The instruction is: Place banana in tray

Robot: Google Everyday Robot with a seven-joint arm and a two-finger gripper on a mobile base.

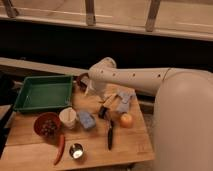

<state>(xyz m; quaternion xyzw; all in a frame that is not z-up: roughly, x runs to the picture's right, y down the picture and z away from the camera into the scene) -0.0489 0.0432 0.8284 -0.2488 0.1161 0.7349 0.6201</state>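
The banana point(108, 100), small and pale tan, lies on the wooden table just right of my gripper. My gripper point(91, 91) hangs from the white arm point(135, 79), low over the table's far side between the tray and the banana. It stands open with nothing in it. The green tray point(30, 104) sits empty at the table's back left, its right wall close to the gripper.
A dark-red bowl point(82, 79) stands behind the gripper. Near the banana are a grey-blue packet point(123, 100), a black object point(102, 111), an orange fruit point(126, 120) and a black knife point(110, 135). In front are a white cup point(67, 118), a blue sponge point(86, 120), a filled red bowl point(47, 125), a red chili point(60, 148) and a metal cup point(76, 150).
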